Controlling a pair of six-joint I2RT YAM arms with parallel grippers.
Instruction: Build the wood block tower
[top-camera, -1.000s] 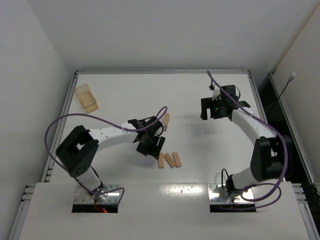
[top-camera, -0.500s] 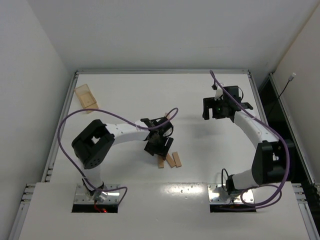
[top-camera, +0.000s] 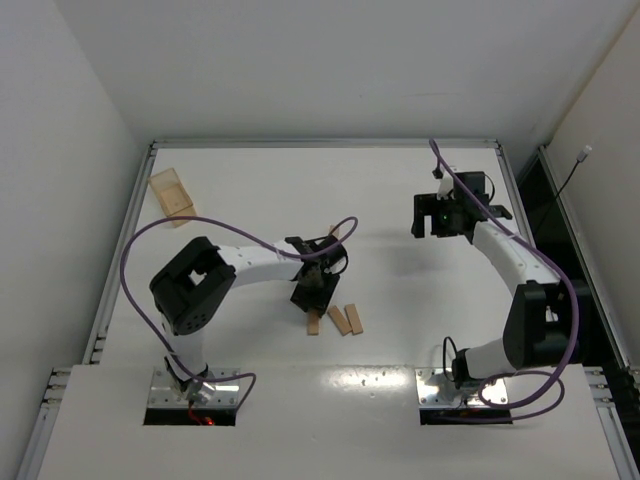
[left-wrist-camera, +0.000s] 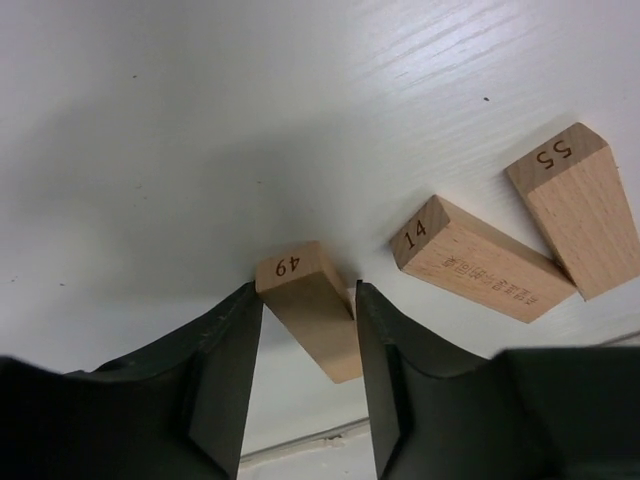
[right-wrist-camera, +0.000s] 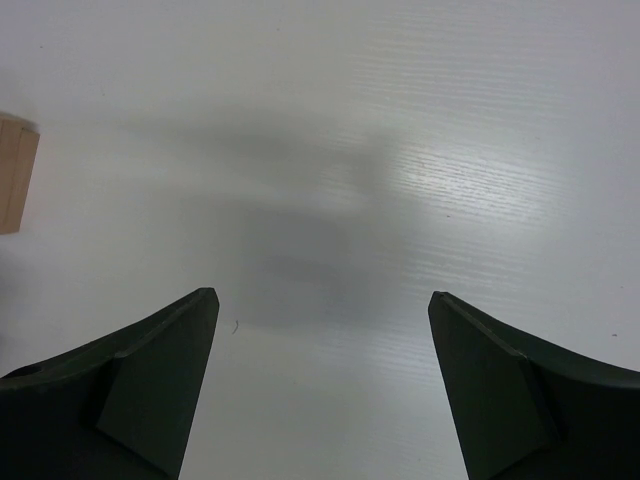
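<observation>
The left gripper (left-wrist-camera: 306, 300) straddles wood block 49 (left-wrist-camera: 290, 268) at the table's (top-camera: 250, 180) 6 o'clock, jaws half-closed, a firm grip we cannot confirm; we should centre the skewed block between the jaws before lifting, avoiding block 14 (left-wrist-camera: 480, 270) and block 55 (left-wrist-camera: 580, 210) at its 3 o'clock.

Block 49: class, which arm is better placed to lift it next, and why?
Left. The left tool brackets block 49, fingers against both sides; the right tool hangs open, well away.

table (top-camera: 400, 300), white | bore three blocks (top-camera: 340, 320) near middle, fourth block (top-camera: 336, 232) just beyond | bore box (top-camera: 172, 194) at far-left corner
</observation>
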